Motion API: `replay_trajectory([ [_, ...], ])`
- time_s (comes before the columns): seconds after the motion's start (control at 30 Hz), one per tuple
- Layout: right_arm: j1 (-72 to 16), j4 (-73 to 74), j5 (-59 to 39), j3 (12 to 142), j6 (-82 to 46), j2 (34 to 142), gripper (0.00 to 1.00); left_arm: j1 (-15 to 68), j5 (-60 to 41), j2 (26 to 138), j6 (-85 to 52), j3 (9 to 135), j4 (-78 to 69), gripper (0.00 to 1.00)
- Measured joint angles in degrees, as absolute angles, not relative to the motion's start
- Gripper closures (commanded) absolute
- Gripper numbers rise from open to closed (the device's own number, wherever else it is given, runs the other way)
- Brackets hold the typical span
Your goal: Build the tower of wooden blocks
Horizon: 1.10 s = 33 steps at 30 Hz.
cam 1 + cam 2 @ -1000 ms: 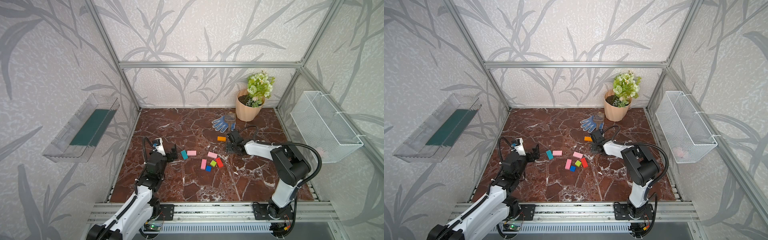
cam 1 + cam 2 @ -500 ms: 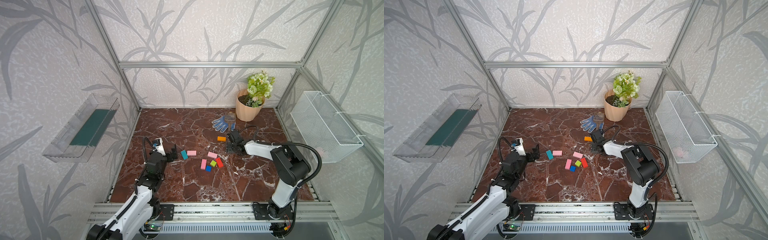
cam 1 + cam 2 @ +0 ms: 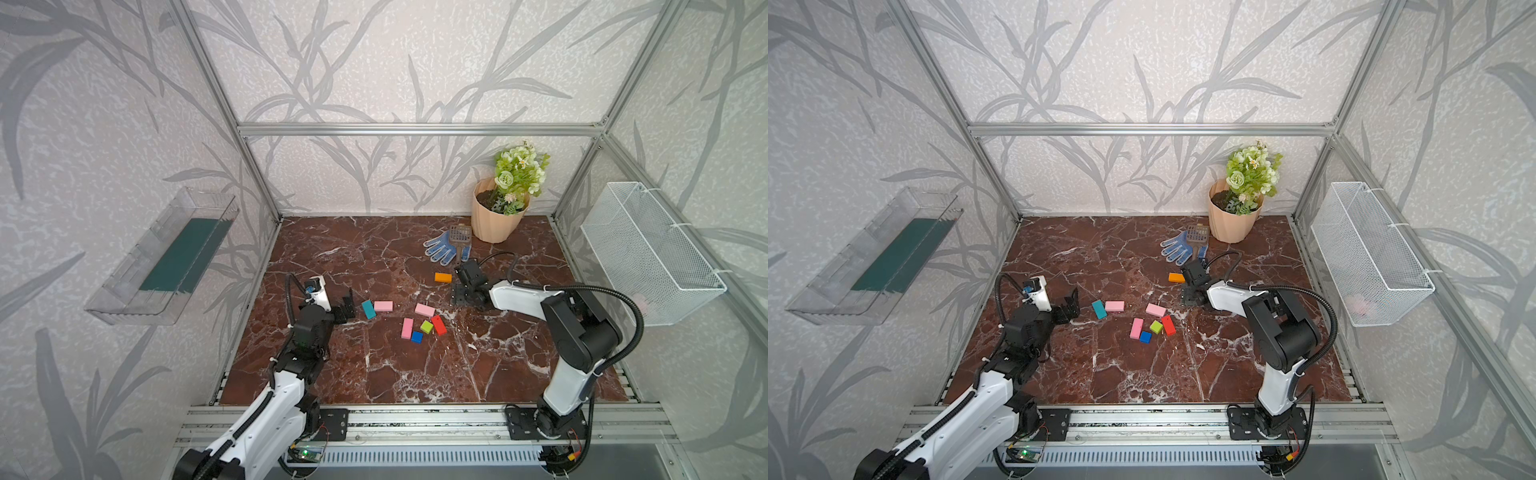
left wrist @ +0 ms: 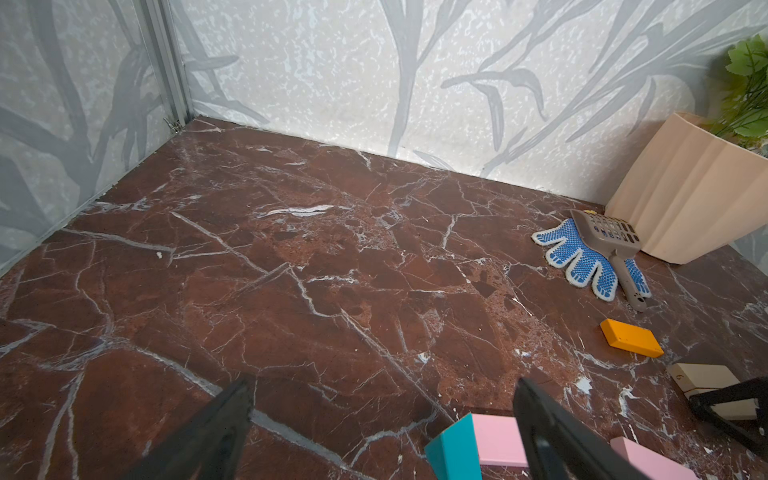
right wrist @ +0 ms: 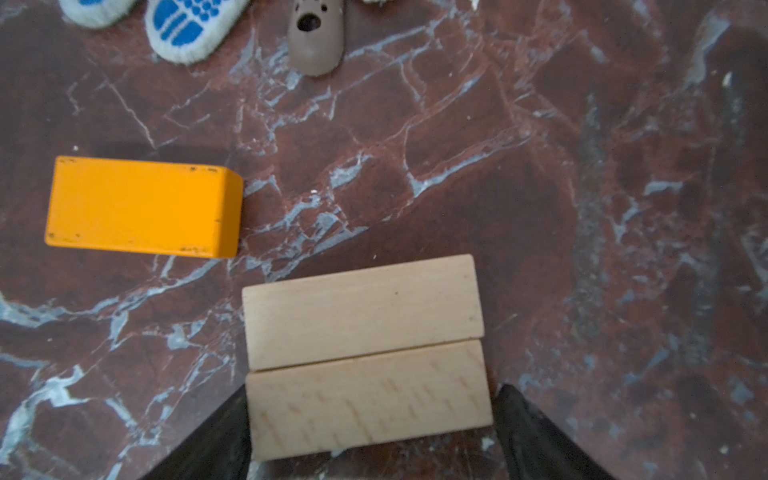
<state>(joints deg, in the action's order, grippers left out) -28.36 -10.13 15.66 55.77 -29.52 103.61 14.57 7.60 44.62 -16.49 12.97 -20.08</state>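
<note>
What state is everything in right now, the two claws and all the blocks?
Tan blocks: flat, side by side, touching.
Right gripper: open, astride the nearer of them.
Left gripper: open, empty.
Orange block: flat, alone.
Teal block: against a pink block.
Remaining blocks: loose, unstacked.

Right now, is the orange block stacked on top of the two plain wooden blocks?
No, the orange block lies flat on the marble table, apart from the two plain wooden blocks.
</note>
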Motion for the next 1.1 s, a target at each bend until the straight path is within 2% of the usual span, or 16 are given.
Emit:
replay_trajectory([
  [0.3,-28.34,-8.75,14.87,53.43,-28.42,101.91,0.02,14.57,7.57,44.62,-16.49,12.97,-20.08,0.01],
  [0.43,-29.19,-8.84,14.39,51.31,-27.66,99.96,0.00,14.57,7.57,44.62,-16.47,12.97,-20.08,0.01],
  [0.83,-31.81,-11.49,13.45,44.84,-27.14,91.26,0.01,14.57,7.57,44.60,-16.49,12.97,-20.08,0.01],
  [1.1,-35.79,-14.13,15.59,42.33,-27.22,74.81,0.10,14.57,7.62,44.66,-16.49,12.97,-20.08,0.01],
])
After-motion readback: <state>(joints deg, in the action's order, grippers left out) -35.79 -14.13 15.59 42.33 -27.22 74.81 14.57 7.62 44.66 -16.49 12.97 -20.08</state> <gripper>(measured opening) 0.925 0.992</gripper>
